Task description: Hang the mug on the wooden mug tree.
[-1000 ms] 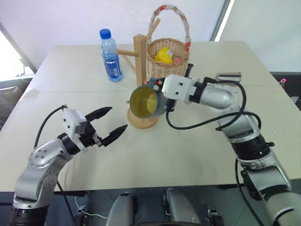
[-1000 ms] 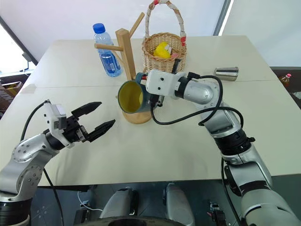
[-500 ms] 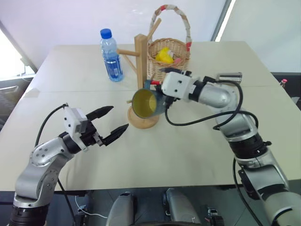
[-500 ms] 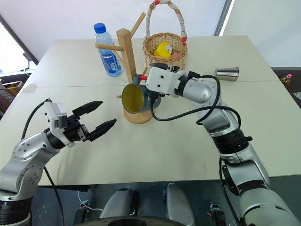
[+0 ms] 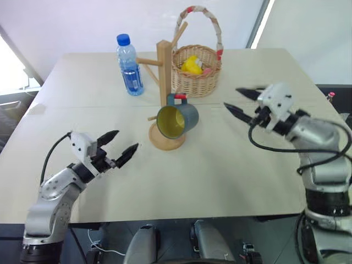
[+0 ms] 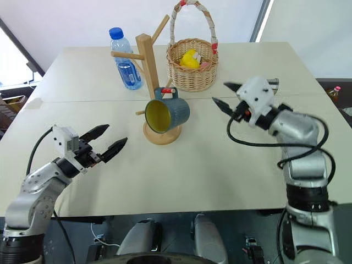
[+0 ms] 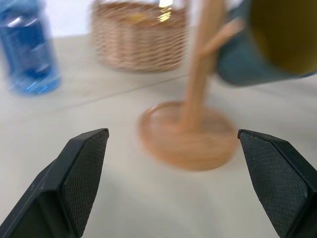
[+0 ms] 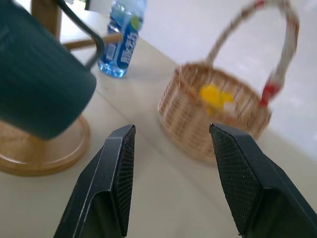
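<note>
Two pincers level | left pincer [image 5: 117, 150] agape | right pincer [image 5: 236, 100] agape

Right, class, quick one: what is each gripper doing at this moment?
Left gripper: fingers open, holding nothing.
Right gripper: fingers open, holding nothing.

smooth matt mug [image 6: 169, 113], matt wooden mug tree [image 6: 147, 66], woven wicker basket [image 6: 192, 77].

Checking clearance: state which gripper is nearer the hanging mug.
Right, narrowly. The right gripper hangs open beside the mug, toward the basket side; the left gripper is open, lower, nearer the table's front.
</note>
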### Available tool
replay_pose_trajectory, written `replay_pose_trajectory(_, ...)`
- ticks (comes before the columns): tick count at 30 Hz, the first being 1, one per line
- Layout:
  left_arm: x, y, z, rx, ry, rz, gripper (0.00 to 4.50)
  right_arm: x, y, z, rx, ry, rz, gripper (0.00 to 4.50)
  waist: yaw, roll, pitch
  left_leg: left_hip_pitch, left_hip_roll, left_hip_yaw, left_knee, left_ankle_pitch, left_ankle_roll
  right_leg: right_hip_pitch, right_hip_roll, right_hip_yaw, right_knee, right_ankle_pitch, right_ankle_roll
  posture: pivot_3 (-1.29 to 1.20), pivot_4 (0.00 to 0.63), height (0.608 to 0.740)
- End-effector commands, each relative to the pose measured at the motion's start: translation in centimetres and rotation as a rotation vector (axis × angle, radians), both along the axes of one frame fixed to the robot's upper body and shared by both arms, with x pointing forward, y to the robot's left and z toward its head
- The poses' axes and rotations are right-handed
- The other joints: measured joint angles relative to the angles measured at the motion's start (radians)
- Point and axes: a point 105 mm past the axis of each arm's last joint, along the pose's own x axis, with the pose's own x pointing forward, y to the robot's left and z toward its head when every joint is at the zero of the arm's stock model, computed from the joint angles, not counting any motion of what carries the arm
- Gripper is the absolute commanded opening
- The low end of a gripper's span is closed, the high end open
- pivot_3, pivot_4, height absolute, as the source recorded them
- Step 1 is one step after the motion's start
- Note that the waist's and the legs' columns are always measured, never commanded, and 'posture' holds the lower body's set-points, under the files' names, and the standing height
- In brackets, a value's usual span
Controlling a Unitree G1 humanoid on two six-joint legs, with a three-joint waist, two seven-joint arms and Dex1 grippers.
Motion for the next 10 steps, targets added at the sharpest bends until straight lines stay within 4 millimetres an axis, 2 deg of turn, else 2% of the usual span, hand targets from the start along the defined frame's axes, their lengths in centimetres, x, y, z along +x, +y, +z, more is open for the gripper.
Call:
replay_pose_trajectory(1, 0.8, 2.7, 0.4, 0.025, -0.052, 0.181, 4.5, 0.3, -1.0, -1.4, 0.103, -0.013, -0.094, 2.45, 0.0, 0.0, 0.0, 0.0, 0.0, 0.0, 0.0, 0.0, 0.0, 0.0, 0.0, 0.0, 0.0, 0.0, 0.0, 0.0, 0.15, 0.74)
replay_pose_trajectory(6, 0.4, 3.5, -0.4, 0.017, -0.033, 0.236, 4.5, 0.5, -1.2, -4.9, 0.149, 0.06, -0.142, 2.45, 0.002, 0.0, 0.0, 0.0, 0.0, 0.0, 0.0, 0.0, 0.0, 0.0, 0.0, 0.0, 0.0, 0.0, 0.0, 0.0, 0.15, 0.74)
replay_pose_trajectory(10, 0.2, 3.6, -1.2, 0.027, -0.003, 0.243, 4.5, 0.8, -1.1, -5.8, 0.166, 0.074, -0.151, 2.45, 0.002, 0.0, 0.0, -0.001, 0.0, 0.0, 0.0, 0.0, 0.0, 0.0, 0.0, 0.0, 0.0, 0.0, 0.0, 0.0, 0.15, 0.74)
